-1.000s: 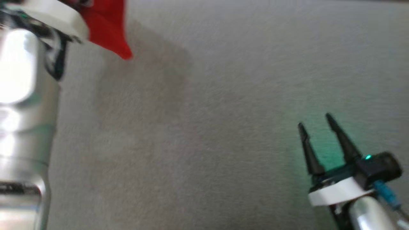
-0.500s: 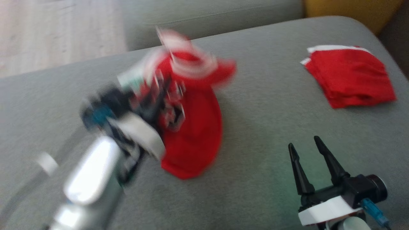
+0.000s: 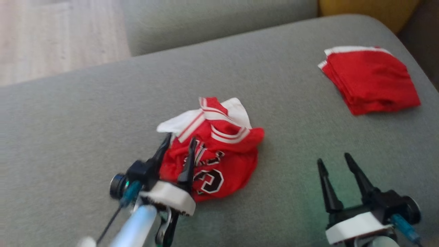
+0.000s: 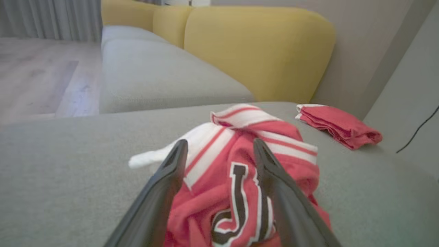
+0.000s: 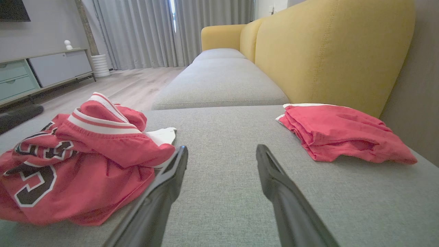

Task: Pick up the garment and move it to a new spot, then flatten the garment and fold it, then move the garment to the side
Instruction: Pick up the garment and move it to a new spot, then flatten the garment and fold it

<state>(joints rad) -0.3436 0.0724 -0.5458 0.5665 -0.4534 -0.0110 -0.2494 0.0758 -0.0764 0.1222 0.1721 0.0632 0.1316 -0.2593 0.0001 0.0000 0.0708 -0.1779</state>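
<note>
Folds hide part of the lettering on the garment [image 3: 233,161]; the forearm [image 3: 135,224] at the head view's lower left is blurred and cropped.

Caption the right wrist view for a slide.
Open right gripper facing grey cushion between crumpled red jersey and folded red garment.

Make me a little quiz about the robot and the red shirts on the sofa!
1. True or false: the crumpled jersey lies on the grey cushion.
2. Which is nearer the folded red garment? A: left gripper. B: right gripper.
3. Fill in: the right gripper's jaws are ____.
Key: 1 true; 2 B; 3 open.
</note>
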